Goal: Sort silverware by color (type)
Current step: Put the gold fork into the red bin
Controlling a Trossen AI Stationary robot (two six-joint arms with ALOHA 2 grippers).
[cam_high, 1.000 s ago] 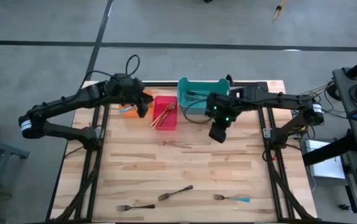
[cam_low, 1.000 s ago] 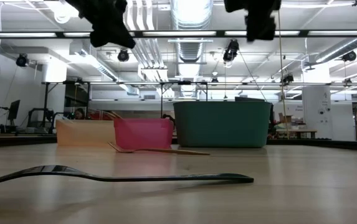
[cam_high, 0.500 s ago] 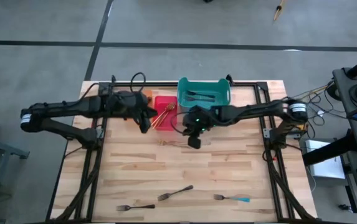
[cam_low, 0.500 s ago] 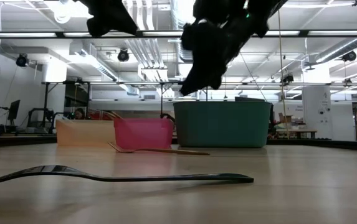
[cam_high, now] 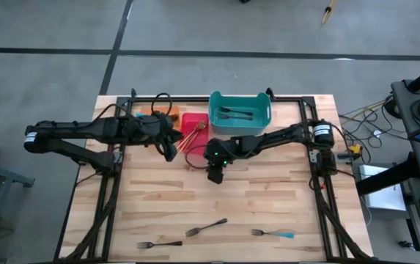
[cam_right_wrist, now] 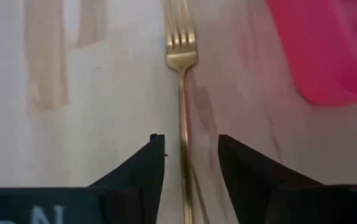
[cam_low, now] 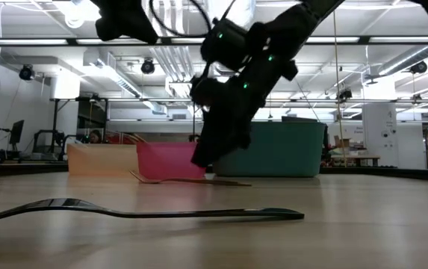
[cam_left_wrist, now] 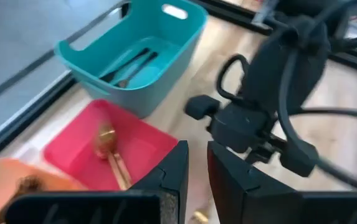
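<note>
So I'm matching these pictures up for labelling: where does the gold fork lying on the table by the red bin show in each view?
High view: gold fork mostly hidden under the right gripper, just in front of the red bin.
Low view: lying flat before the red bin.
Left wrist view: not clearly in it.
Right wrist view: centred between the open fingers.
Shared landmark: the red bin.

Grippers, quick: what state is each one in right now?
Left gripper: shut, holding nothing, beside the red bin.
Right gripper: open, fingers straddling the gold fork on the table, not gripping it yet.
</note>
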